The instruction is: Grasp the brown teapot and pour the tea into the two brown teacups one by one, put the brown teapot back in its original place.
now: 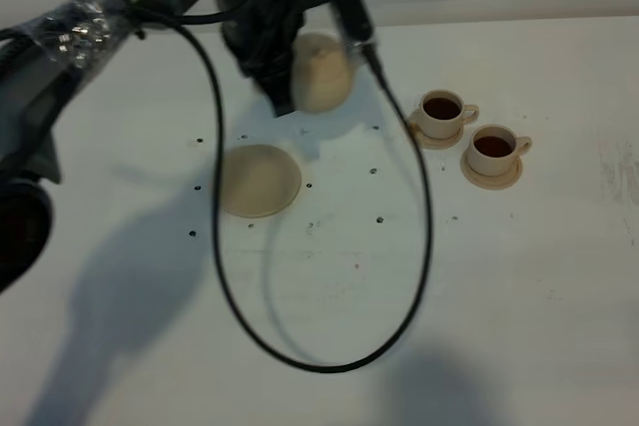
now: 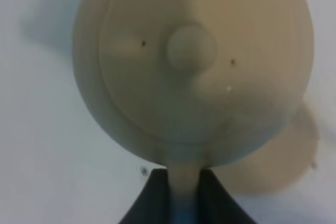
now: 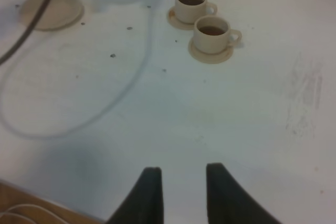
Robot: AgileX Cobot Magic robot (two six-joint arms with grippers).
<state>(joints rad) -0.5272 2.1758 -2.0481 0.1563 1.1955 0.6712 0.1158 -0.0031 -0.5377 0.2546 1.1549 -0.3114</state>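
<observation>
The brown teapot (image 1: 321, 72) is held off the table at the back, behind its wide round saucer (image 1: 258, 180), which is bare. My left gripper (image 1: 280, 87) is shut on the teapot's loop handle (image 2: 182, 179). The left wrist view looks down on the lid and knob (image 2: 191, 45), with part of a saucer (image 2: 294, 150) below. The two brown teacups (image 1: 442, 112) (image 1: 494, 150) stand on small saucers to the right and both hold dark tea. They also show in the right wrist view (image 3: 191, 3) (image 3: 212, 32). My right gripper (image 3: 181, 179) is open and empty, low over the near table.
A black cable (image 1: 300, 346) hangs from the left arm and loops over the middle of the white table (image 1: 539, 286). It passes close by the wide saucer (image 3: 51, 10). Small dark specks dot the tabletop.
</observation>
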